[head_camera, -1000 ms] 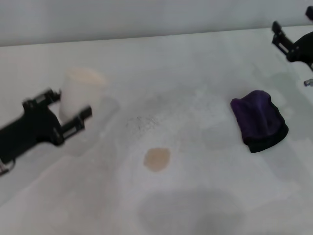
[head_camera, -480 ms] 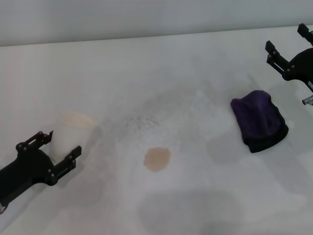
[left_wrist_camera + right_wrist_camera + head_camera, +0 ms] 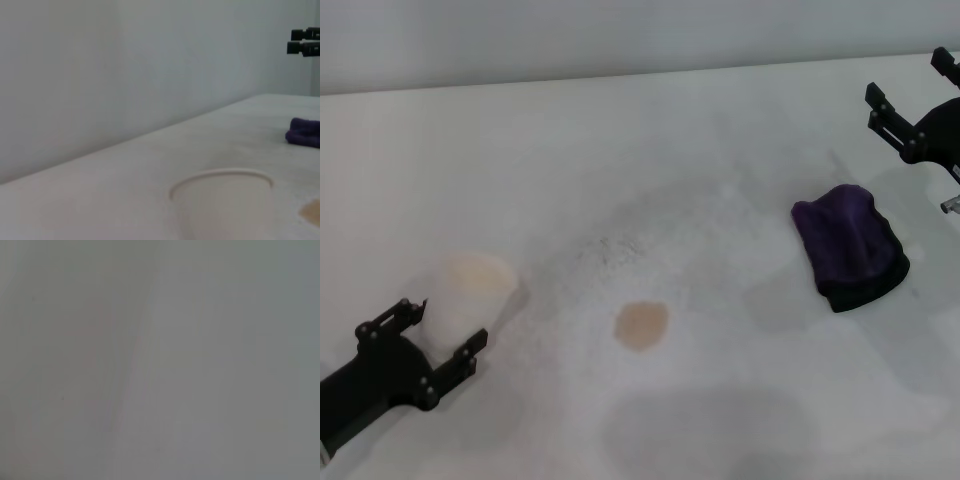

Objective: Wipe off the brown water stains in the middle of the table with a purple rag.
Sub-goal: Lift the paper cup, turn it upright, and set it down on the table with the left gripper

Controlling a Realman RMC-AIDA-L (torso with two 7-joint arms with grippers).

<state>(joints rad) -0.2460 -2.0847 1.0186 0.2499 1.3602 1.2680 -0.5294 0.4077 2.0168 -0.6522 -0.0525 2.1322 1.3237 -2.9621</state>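
The brown water stain (image 3: 641,325) is a small tan blot in the middle of the white table (image 3: 720,400). The purple rag (image 3: 848,245) lies in a lump at the right, apart from the stain. My right gripper (image 3: 912,85) is open and empty, hovering beyond the rag near the table's far right edge. My left gripper (image 3: 440,328) is at the front left, its fingers closed on the sides of a white cup (image 3: 468,292). The left wrist view shows the cup (image 3: 225,200) close up, with the rag (image 3: 305,132), the stain's edge (image 3: 312,210) and the right gripper (image 3: 305,42) farther off.
A faint grey speckled smudge (image 3: 610,250) lies just behind the stain. A grey wall (image 3: 620,40) runs along the table's far edge. The right wrist view shows only plain grey.
My left gripper has carried the white cup from the left middle of the table toward the front left and slowed. My right gripper has shifted slightly near the far right.
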